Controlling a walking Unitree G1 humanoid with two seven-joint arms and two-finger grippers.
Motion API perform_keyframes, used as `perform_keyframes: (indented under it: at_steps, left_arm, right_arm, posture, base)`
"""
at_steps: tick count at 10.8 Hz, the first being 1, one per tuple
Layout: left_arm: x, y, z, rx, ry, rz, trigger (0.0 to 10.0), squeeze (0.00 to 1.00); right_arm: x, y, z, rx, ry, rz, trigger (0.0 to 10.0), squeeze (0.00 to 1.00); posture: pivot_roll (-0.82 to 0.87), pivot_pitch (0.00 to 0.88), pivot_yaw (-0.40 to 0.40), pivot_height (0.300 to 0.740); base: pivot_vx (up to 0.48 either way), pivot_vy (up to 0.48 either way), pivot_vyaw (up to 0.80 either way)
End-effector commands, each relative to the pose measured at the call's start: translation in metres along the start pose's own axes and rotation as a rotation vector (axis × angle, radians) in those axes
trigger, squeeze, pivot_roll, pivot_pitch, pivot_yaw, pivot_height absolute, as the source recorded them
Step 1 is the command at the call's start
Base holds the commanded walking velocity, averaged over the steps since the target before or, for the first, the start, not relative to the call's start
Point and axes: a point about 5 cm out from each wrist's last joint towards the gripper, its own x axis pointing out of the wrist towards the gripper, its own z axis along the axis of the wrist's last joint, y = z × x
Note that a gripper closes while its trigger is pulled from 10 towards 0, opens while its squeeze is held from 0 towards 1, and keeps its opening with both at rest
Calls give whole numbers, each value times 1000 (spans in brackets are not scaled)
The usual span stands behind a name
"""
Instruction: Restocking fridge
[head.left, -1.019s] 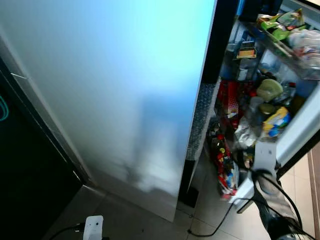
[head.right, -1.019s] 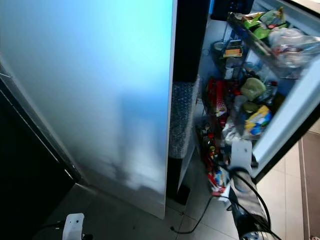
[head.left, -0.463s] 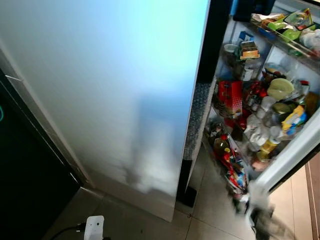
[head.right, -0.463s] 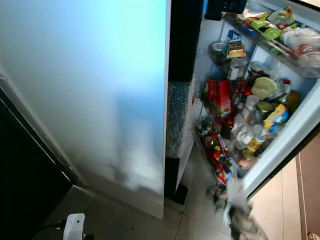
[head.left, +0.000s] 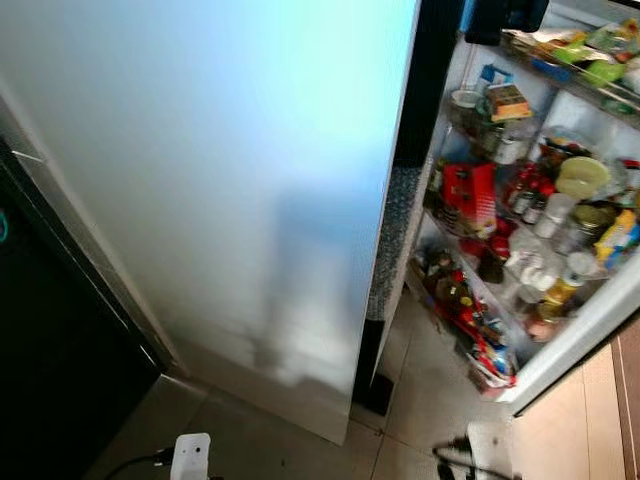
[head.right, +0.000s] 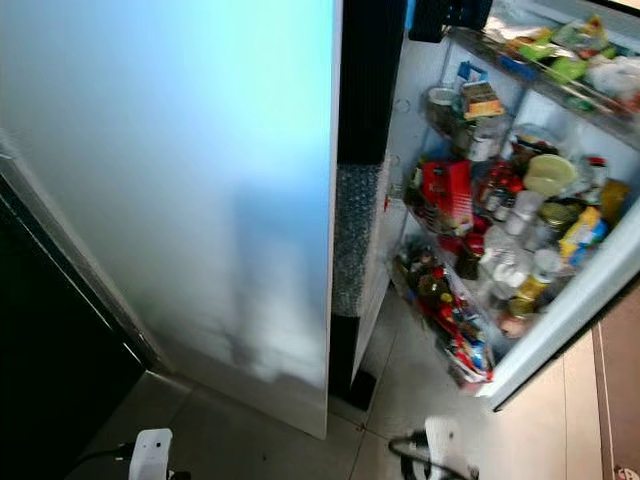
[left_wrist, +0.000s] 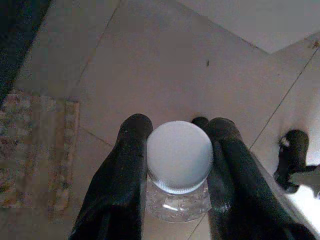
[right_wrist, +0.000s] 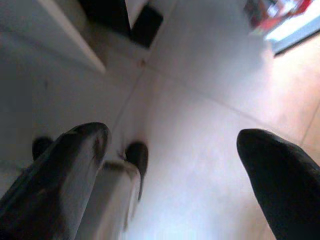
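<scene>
The left gripper (left_wrist: 176, 165) is clamped on a clear bottle (left_wrist: 179, 200) with a white cap (left_wrist: 179, 156), held low over the tiled floor (left_wrist: 165, 60), cap toward the wrist, long axis along the fingers. The right gripper (right_wrist: 185, 165) hangs spread wide and empty above the same floor. The fridge (head.right: 480, 190) stands open ahead and to the right of the bottle, its door shelves (head.right: 500, 270) crowded, so the loaded left arm must reach up and across.

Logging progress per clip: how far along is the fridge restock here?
Done: the fridge door stands open, its shelves already crowded. In hand: the left hand grips a clear bottle with a white cap over the floor. The right hand is open, holding nothing. Left: placing the bottle inside.
</scene>
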Motion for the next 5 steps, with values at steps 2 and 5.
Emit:
perform_keyframes:
  at_steps: [2,5]
  left_arm:
    - [-6,14,-29,47,75,11,10000,0]
    - [-7,17,-34,37,88,17,10000,0]
  right_arm:
    - [0,4,-6,-21,15,20,10000,0]
    - [0,6,-3,-47,1,42,10000,0]
  posture:
    - [-99,0,4,740]
    - [-104,0,3,740]
  base:
    - [0,-163,0]
    - [0,-354,177]
